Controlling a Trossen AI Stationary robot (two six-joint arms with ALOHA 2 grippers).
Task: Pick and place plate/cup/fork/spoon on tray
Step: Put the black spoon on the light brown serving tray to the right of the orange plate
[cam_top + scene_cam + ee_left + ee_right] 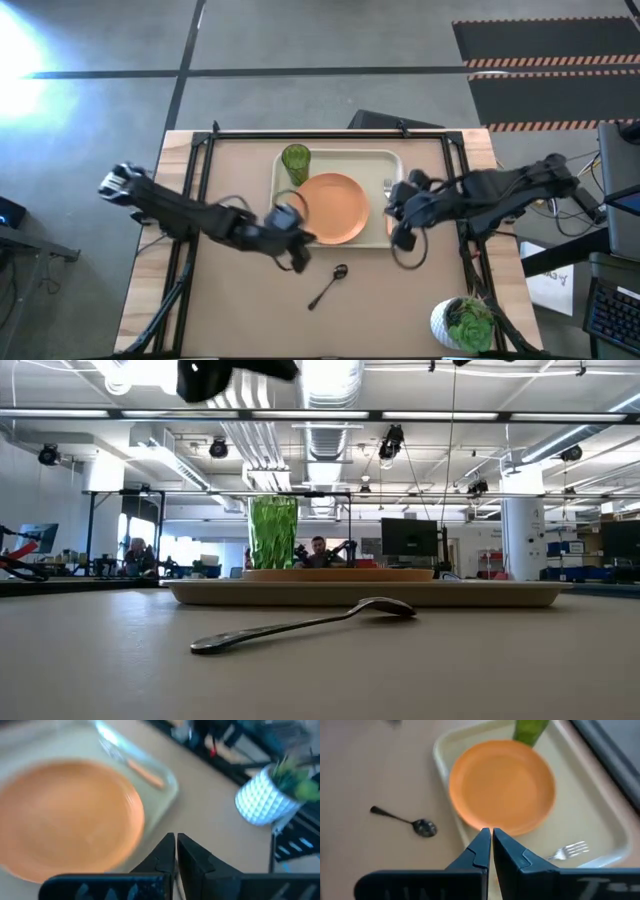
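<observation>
High view: tray [398,162] w/ plate [332,207], cup [295,160] and fork [387,187] on it, fork mostly hidden under right arm, while spoon [328,286] lies on bare table [240,320] just off the tray's near edge, apart from both grippers. Left gripper [300,255] sits by the plate's rim w/ fingers pressed together, empty; right gripper [404,240] at the tray's right end, likewise closed on nothing. Low view shows spoon close up, plate only as a thin edge, fork not visible; left wrist view blurry, w/ white plant pot [262,800] beyond tray.
</observation>
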